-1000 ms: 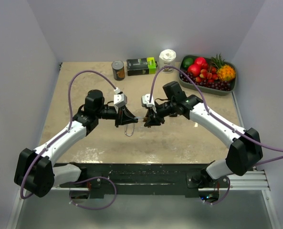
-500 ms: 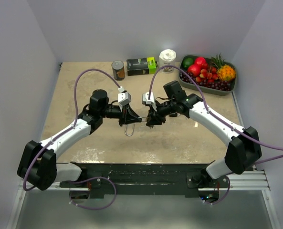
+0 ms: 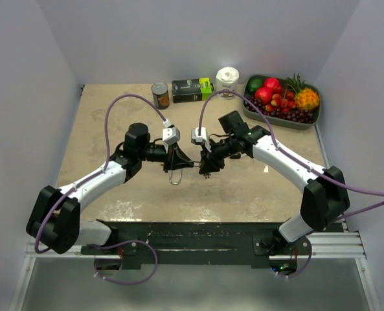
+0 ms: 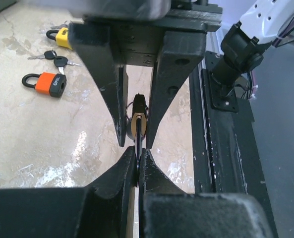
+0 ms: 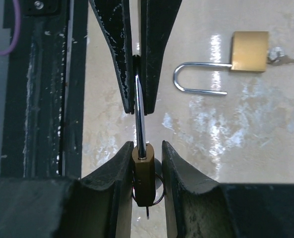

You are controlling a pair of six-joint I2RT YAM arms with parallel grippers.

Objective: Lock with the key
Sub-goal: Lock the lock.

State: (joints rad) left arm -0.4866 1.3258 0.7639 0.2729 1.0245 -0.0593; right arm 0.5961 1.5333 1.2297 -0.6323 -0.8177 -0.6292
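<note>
One padlock (image 5: 143,178) hangs aloft, on the near side of the can (image 3: 160,94): left gripper (image 4: 138,163) pinched tight on its shackle (image 5: 140,114), right gripper (image 5: 146,148) part-open around its body. Skewed pushing could slip the shackle.

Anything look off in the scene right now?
Nothing spilled or broken. Only oddity: a spare brass padlock lies on the table with its shackle swung open, free end outside the body, key apparently inserted.

We find the scene brightly and evenly lit from above with only soft shadows, pale glare streaking the glossy tabletop (image 5: 211,124) in both wrist views, and the nearest fingers (image 4: 62,213) looming dark and blurred along each bottom edge.
</note>
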